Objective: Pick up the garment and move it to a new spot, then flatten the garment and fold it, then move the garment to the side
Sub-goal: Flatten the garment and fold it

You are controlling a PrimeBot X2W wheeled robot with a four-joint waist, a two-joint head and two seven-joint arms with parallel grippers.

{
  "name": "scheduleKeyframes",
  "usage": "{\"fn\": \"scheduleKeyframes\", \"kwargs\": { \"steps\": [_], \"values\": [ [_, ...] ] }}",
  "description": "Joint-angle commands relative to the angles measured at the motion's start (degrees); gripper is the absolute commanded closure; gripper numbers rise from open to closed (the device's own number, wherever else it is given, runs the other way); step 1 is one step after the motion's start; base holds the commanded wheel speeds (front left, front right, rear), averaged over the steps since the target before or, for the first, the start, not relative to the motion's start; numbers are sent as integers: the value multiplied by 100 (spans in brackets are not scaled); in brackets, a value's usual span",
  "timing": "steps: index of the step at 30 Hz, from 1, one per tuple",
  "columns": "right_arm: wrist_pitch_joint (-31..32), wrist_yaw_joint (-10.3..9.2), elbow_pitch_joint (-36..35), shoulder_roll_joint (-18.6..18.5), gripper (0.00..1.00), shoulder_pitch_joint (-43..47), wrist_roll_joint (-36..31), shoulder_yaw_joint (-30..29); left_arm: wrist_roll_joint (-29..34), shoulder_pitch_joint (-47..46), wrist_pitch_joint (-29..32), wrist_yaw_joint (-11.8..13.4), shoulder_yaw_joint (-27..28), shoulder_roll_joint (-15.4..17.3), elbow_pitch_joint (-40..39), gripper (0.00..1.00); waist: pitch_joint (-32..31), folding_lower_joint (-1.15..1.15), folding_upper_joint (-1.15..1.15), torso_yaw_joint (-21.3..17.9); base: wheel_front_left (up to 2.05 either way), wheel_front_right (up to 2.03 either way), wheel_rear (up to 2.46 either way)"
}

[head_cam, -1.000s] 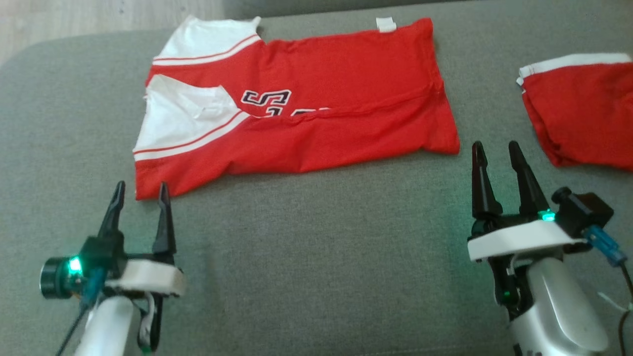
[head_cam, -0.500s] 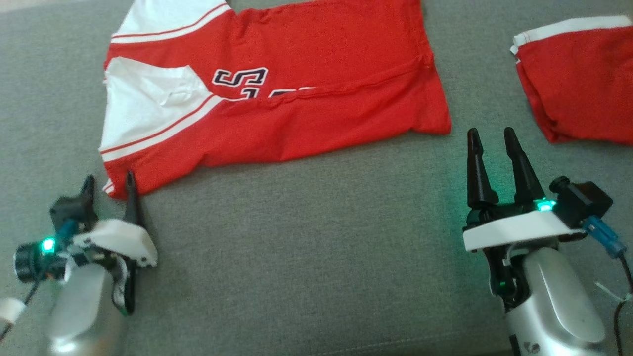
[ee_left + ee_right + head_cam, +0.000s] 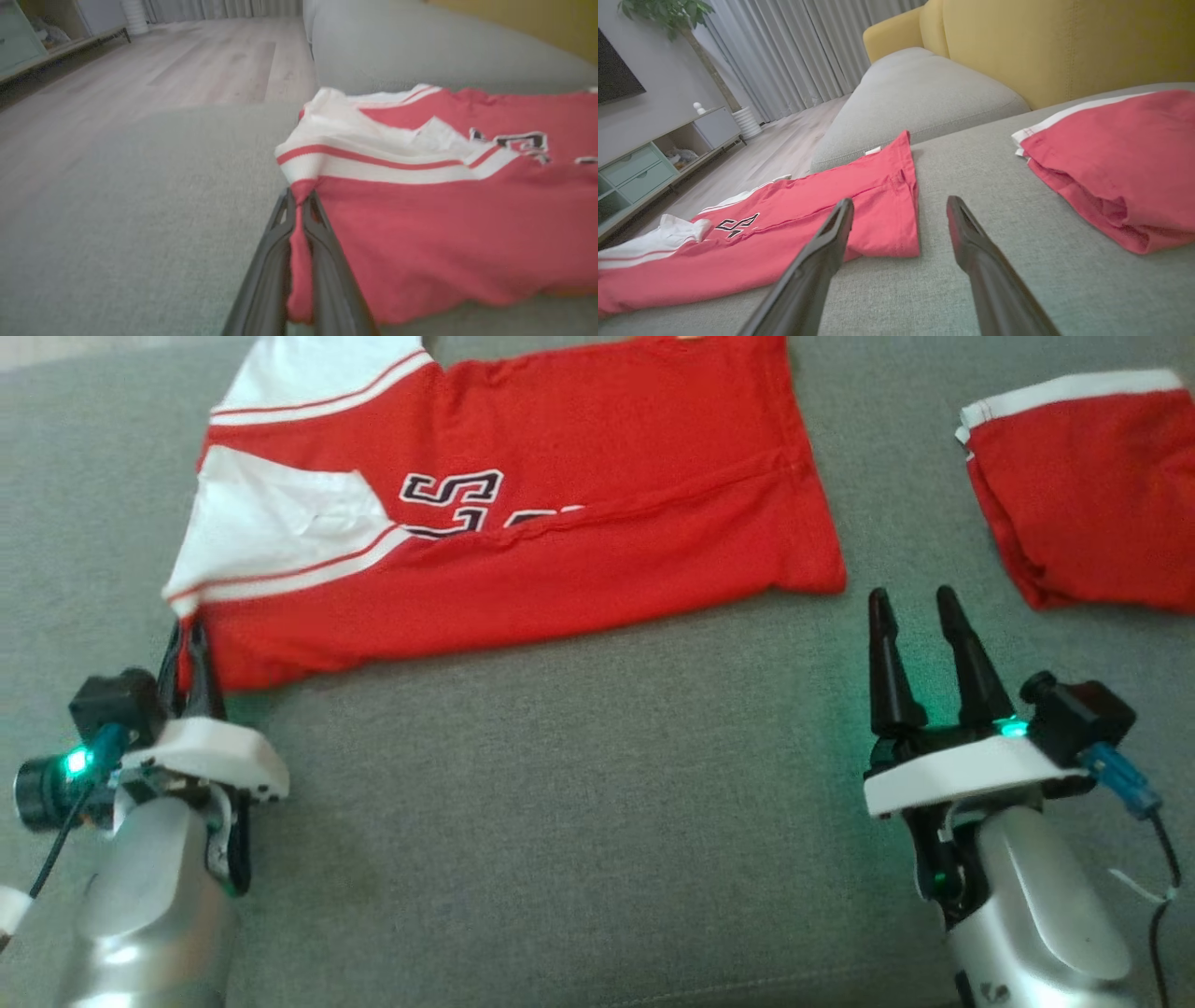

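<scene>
Had left claw [image 3: 188, 639] pinched on red-and-white jersey [image 3: 579, 551] at near corner, right claw [image 3: 911, 599] spread beside hem [image 3: 808, 495]; probably needed second grip there, then level lift.

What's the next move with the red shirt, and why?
Probably ease the right end effector onto the near right corner of the shirt and close. The left end effector is shut on its near left corner; the right stands open, off the cloth.
</scene>
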Motion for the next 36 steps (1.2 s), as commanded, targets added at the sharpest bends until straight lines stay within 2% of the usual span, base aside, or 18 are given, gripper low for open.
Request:
{"fn": "scheduleKeyframes", "kwargs": {
  "steps": [1,3,7,11,17,27,28,29,30,36],
  "values": [
    [-31,-4,-77,16,0,-145,-72,154,-5,-59,-143,32,206,128,-329,100,-101,0,0,84,0,0,0],
    [-21,-4,124,16,0,-225,-168,121,7,-40,-227,10,221,85,-637,100,-160,0,0,152,0,0,0],
    [446,-4,802,16,0,-659,-401,-97,146,91,-269,-48,198,-7,-1490,100,-203,0,0,347,0,0,0],
    [809,-4,1458,16,0,-1154,-542,-364,280,227,-271,-98,121,-83,-1894,100,-135,0,0,489,0,0,0],
    [1095,-4,2489,16,0,-1827,-627,-430,405,273,-272,-232,-76,-195,-2066,100,-6,0,0,667,0,0,0],
    [1511,-4,3899,16,0,-2467,-1305,-213,482,213,-273,-307,-201,-281,-2087,100,146,0,0,782,0,0,0],
    [1541,-4,3990,16,10,-2499,-1335,-174,485,208,-273,-314,-205,-282,-2075,100,154,0,0,787,0,0,0],
    [1553,-4,4066,16,67,-2525,-1380,-142,488,202,-273,-319,-209,-283,-2060,100,156,0,0,790,0,0,0],
    [1538,-4,4124,16,100,-2548,-1436,-129,492,199,-273,-321,-211,-282,-2039,100,152,0,0,788,0,0,0],
    [1206,-4,4341,16,100,-2563,-1651,-404,491,263,-273,-270,-184,-236,-1783,100,-31,0,0,707,0,0,0]
  ]
}}
